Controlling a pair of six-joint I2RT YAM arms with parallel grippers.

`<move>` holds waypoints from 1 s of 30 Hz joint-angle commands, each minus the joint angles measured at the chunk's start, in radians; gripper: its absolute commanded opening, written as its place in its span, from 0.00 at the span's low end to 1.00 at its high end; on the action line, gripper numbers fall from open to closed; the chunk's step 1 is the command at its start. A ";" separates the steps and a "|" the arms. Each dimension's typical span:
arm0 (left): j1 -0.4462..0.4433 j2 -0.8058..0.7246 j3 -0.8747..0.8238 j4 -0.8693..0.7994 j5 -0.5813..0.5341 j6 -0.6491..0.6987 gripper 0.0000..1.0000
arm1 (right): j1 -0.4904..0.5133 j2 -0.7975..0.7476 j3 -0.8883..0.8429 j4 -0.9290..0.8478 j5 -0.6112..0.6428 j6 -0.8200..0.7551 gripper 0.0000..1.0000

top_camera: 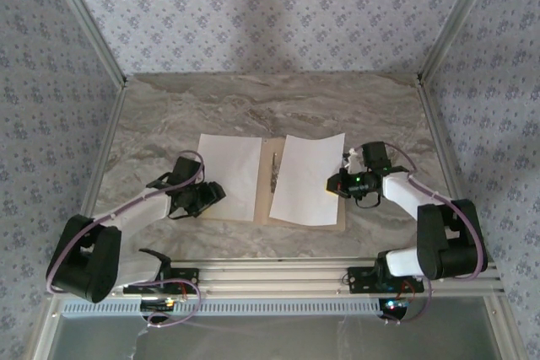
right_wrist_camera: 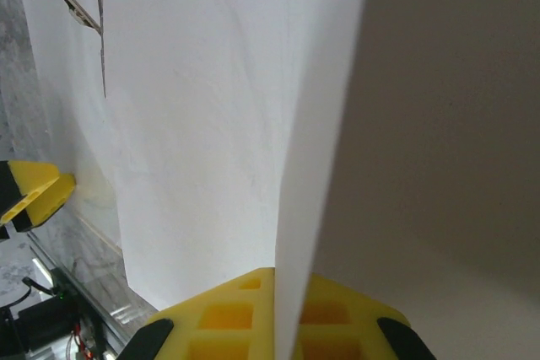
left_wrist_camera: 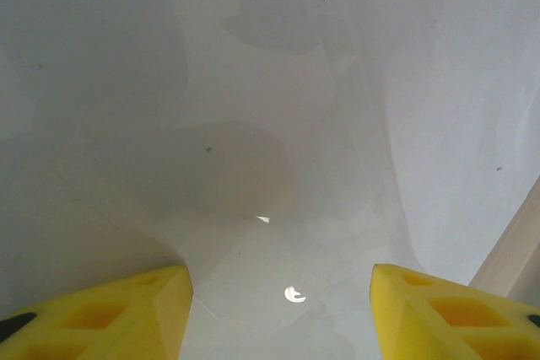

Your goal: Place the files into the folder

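We see the right gripper [top_camera: 335, 183] clenched on the lifted edge of the right file [top_camera: 305, 176], the left gripper [top_camera: 214, 195] released over the left file [top_camera: 229, 170], both files on the folder [top_camera: 264, 204] in frame centre, with free table [top_camera: 270, 107] above.

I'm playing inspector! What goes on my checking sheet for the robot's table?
Surface: marbled grey table, flat.
Job's things: folder lies open; left sheet lies flat on its left half; right sheet lies on its right half, right edge lifted.
Clutter: nothing seen.
Grippers: left gripper at the left sheet's near edge, jaws apart; right gripper has its jaws shut on the right sheet's edge.
Cables: purple cables run along both arms.
Surroundings: flowery walls, metal frame.
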 commanded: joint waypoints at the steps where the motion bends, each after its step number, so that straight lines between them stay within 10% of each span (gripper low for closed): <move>1: 0.014 -0.012 -0.001 -0.058 -0.006 0.026 0.60 | -0.004 -0.019 -0.012 0.007 0.009 -0.067 0.00; 30: 0.036 -0.024 -0.016 -0.037 0.022 0.019 0.59 | 0.061 0.007 0.018 -0.005 0.014 -0.141 0.00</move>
